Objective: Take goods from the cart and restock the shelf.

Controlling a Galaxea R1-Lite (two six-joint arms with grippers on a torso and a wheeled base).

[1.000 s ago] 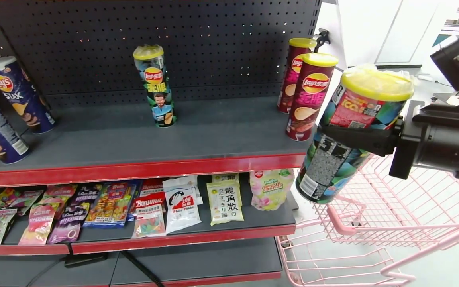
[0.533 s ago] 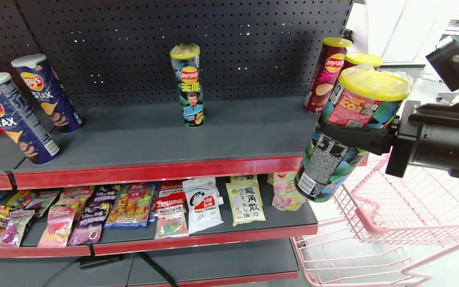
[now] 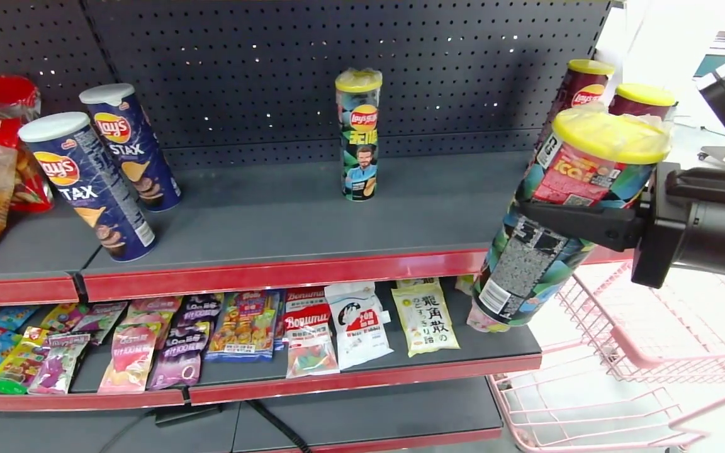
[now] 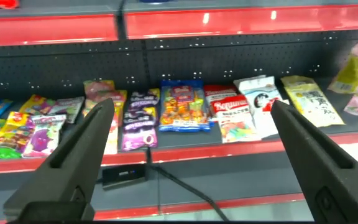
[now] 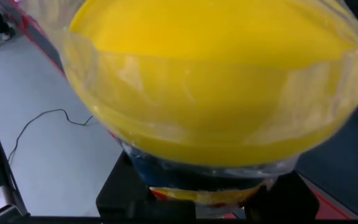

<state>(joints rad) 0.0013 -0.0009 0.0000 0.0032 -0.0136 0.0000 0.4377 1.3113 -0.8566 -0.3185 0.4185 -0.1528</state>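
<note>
The right claw (image 3: 561,217) grips a tilted, yellow-lidded chip can (image 3: 589,170), held in the air at the right end of the upper shelf (image 3: 287,217), near two maroon cans (image 3: 583,94) and over the pink cart (image 3: 620,355), while the left claw (image 4: 192,104) gapes wide before the snack bags (image 4: 179,106).

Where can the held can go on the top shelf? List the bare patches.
Bare for the held can: top shelf between blue cans and green can, or green can to maroon cans. Crowded: lower shelf under snack bags.
</note>
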